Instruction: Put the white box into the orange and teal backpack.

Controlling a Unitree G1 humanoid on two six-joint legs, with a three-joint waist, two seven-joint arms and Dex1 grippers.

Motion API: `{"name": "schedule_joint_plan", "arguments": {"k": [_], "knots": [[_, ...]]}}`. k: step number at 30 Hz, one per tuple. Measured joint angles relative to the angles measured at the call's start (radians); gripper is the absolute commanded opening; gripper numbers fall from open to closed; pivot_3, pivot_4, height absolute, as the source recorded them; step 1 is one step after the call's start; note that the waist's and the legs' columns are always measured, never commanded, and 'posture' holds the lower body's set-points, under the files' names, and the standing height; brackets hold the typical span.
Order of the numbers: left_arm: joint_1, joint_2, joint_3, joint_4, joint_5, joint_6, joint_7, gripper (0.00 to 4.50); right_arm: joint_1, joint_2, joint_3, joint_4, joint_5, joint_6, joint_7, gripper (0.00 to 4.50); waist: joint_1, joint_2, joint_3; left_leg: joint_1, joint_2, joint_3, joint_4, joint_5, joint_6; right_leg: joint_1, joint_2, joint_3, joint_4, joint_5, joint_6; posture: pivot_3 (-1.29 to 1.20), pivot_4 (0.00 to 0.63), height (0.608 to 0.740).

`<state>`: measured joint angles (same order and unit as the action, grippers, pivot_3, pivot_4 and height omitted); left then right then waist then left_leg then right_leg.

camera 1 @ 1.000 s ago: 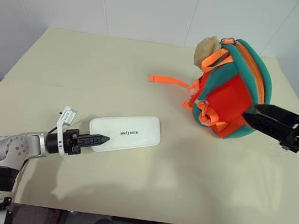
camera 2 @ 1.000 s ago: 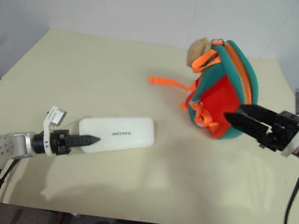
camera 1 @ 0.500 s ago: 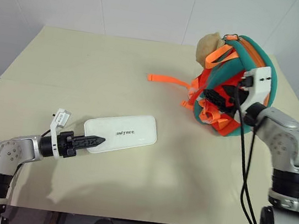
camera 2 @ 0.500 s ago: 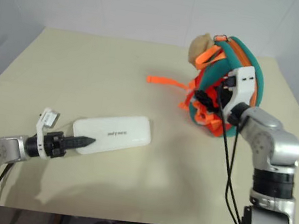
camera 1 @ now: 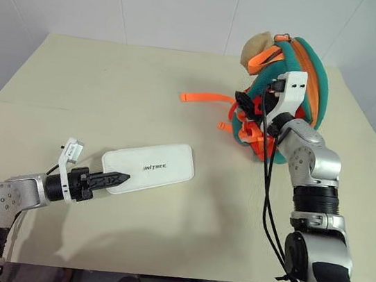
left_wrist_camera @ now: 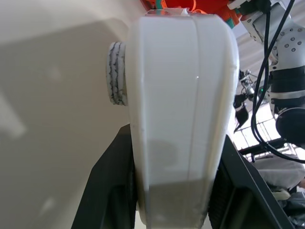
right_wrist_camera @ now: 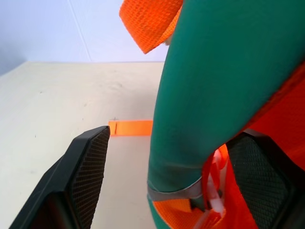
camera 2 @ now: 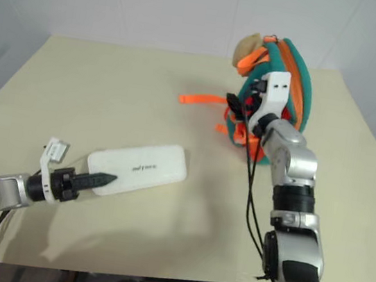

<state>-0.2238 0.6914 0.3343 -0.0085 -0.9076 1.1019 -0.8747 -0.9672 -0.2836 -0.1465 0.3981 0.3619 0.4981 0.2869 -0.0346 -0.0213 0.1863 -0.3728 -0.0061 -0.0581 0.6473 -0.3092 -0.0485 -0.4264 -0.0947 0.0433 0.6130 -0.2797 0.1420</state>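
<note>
The white box [camera 1: 149,167] lies flat on the table, lettering up, left of centre. My left gripper [camera 1: 111,178] is shut on its near end; in the left wrist view the box [left_wrist_camera: 181,119] sits between the two black fingers [left_wrist_camera: 112,191]. The orange and teal backpack [camera 1: 314,67] stands at the far right with a tan plush [camera 1: 257,45] on top. My right gripper [camera 1: 248,111] is open at the backpack's strap side. In the right wrist view the teal edge [right_wrist_camera: 209,95] passes between its fingers [right_wrist_camera: 86,176], and one finger stands apart from the fabric.
A loose orange strap [camera 1: 204,98] trails left from the backpack across the beige table [camera 1: 111,88]. The table ends at a white wall behind the backpack. A black cable [camera 1: 265,187] hangs along my right arm.
My right arm has swung in from the backpack's right side to its strap side, the jaws now astride the teal edge. The backpack stands more upright. The left gripper and box have stayed put.
</note>
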Motion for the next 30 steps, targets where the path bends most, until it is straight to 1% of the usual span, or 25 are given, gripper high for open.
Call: {"name": "schedule_joint_plan", "arguments": {"k": [3, 7, 12, 14, 15, 16, 18, 21, 22, 24, 28, 30], "knots": [[0.004, 0.0, 0.004, -0.015, -0.003, 0.001, 0.009, 1.4, 0.0, 0.037, -0.022, -0.002, -0.007, -0.013, -0.074, 4.46, 0.0, 0.0, 0.0, 0.0, 0.0, 0.0, 0.0, 0.0, 0.0, 0.0, 0.0, 0.0, 0.0, 0.0, 0.0, 0.0, 0.15, 0.74], [0.007, 0.0, 0.009, -0.015, -0.005, 0.002, 0.012, 1.4, -0.001, 0.105, -0.027, 0.021, -0.065, -0.111, -0.186, 4.46, -0.002, 0.0, 0.0, 0.0, 0.0, 0.0, 0.0, 0.0, -0.001, 0.0, 0.0, 0.0, 0.001, 0.0, -0.001, 0.0, 0.15, 0.74], [0.003, -0.008, 0.008, -0.015, -0.006, 0.003, 0.021, 1.4, -0.032, 0.178, -0.017, 0.136, -0.15, -0.274, -0.307, 4.46, -0.015, 0.0, 0.0, 0.0, 0.0, 0.0, 0.0, 0.001, -0.001, 0.0, 0.0, 0.0, 0.001, 0.0, -0.001, 0.0, 0.15, 0.74], [0.0, -0.008, 0.008, -0.015, -0.006, 0.003, 0.022, 1.4, -0.044, 0.187, -0.016, 0.173, -0.166, -0.323, -0.328, 4.46, -0.017, 0.0, 0.0, 0.0, 0.0, 0.0, 0.0, 0.001, -0.001, 0.0, 0.0, 0.0, 0.001, 0.0, -0.001, 0.0, 0.15, 0.74], [0.0, -0.008, 0.008, -0.015, -0.006, 0.003, 0.022, 1.4, -0.048, 0.189, -0.016, 0.195, -0.175, -0.351, -0.337, 4.08, -0.018, 0.0, 0.0, 0.0, 0.0, 0.0, 0.0, 0.001, -0.001, 0.0, 0.0, 0.0, 0.001, 0.0, -0.001, 0.0, 0.15, 0.74], [-0.001, -0.008, 0.008, -0.015, -0.006, 0.003, 0.022, 1.4, -0.048, 0.191, -0.016, 0.21, -0.183, -0.373, -0.342, 3.88, -0.019, 0.0, 0.0, 0.0, 0.0, 0.0, 0.0, 0.001, -0.001, 0.0, 0.0, 0.0, 0.001, 0.0, -0.001, 0.0, 0.15, 0.74], [0.0, -0.008, 0.008, -0.015, -0.006, 0.003, 0.023, 1.4, -0.049, 0.193, -0.016, 0.239, -0.188, -0.41, -0.344, 3.26, -0.022, 0.0, 0.0, 0.0, 0.0, 0.0, -0.001, 0.001, -0.001, 0.0, 0.0, -0.001, 0.001, 0.0, -0.001, 0.0, 0.15, 0.74], [0.0, -0.008, 0.009, -0.015, -0.008, 0.003, 0.026, 1.4, -0.049, 0.199, -0.016, 0.27, -0.191, -0.45, -0.339, 2.14, -0.024, 0.0, 0.0, 0.0, 0.0, 0.0, -0.001, 0.001, -0.001, -0.001, 0.0, -0.001, 0.001, 0.0, -0.001, 0.0, 0.15, 0.74], [0.001, -0.008, 0.009, -0.015, -0.008, 0.003, 0.027, 1.4, -0.049, 0.201, -0.017, 0.275, -0.189, -0.456, -0.335, 1.94, -0.024, 0.0, 0.0, 0.0, 0.0, 0.0, -0.001, 0.001, -0.001, -0.001, 0.0, -0.001, 0.001, 0.0, -0.001, 0.0, 0.15, 0.74], [0.001, -0.009, 0.009, -0.015, -0.01, 0.003, 0.03, 1.4, -0.049, 0.208, -0.024, 0.286, -0.175, -0.47, -0.313, 1.36, -0.025, 0.0, 0.0, 0.001, 0.0, 0.0, 0.0, 0.001, -0.001, -0.001, 0.0, -0.001, 0.002, 0.0, -0.001, 0.0, 0.15, 0.74], [0.001, -0.012, 0.009, -0.015, -0.011, 0.003, 0.033, 1.4, -0.049, 0.222, -0.06, 0.28, -0.078, -0.46, -0.18, 1.36, -0.024, 0.0, 0.0, 0.001, 0.0, 0.0, 0.0, 0.001, -0.001, 0.0, 0.0, -0.001, 0.002, 0.0, -0.001, 0.0, 0.15, 0.74], [0.0, -0.012, 0.009, -0.015, -0.01, 0.001, 0.033, 1.4, -0.045, 0.216, -0.074, 0.236, 0.001, -0.384, -0.078, 1.36, -0.024, 0.0, 0.0, 0.001, 0.0, 0.0, 0.0, 0.001, -0.001, 0.0, 0.0, -0.001, 0.002, 0.0, -0.001, 0.0, 0.15, 0.74]]}}
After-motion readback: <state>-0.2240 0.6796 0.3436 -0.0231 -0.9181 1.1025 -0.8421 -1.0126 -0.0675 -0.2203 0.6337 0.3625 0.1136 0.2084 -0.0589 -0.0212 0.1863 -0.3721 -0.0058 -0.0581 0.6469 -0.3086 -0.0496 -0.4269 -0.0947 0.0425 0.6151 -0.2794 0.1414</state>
